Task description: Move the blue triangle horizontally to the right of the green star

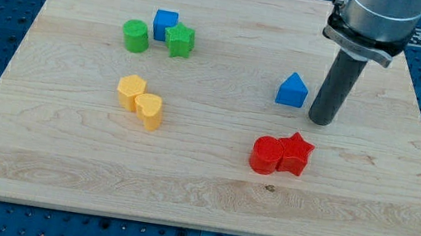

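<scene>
- Wooden bench [199, 192] carries everything; no fingers on this rig, only a rod, so no open or closed state to tell.
- Dark rod's end, my tip [320, 120], rests just beside the blue triangle [291, 90], at its 3 o'clock.
- Blue triangle lies well apart from the green star [179, 40], toward its 4 o'clock.
- Judgement: circle to the triangle's 6 o'clock, then nudge it slowly toward 12 until level with the star.
</scene>
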Motion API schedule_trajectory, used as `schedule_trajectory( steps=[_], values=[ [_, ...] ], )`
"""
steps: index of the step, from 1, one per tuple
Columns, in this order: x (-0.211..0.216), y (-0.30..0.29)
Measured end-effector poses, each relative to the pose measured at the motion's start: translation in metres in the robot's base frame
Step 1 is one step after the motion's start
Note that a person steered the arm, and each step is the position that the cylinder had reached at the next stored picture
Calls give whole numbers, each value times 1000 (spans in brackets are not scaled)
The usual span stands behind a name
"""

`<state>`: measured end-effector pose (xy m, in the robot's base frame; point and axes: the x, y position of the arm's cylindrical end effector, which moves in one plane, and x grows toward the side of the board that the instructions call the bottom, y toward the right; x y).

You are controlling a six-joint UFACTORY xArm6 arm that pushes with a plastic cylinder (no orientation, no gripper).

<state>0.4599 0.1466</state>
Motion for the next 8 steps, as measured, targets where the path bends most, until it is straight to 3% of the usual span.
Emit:
schedule_trajectory(
  steps=[4, 7, 8],
  values=[
    [-26, -52],
    [-80, -64],
    [-81, -126]
  ],
)
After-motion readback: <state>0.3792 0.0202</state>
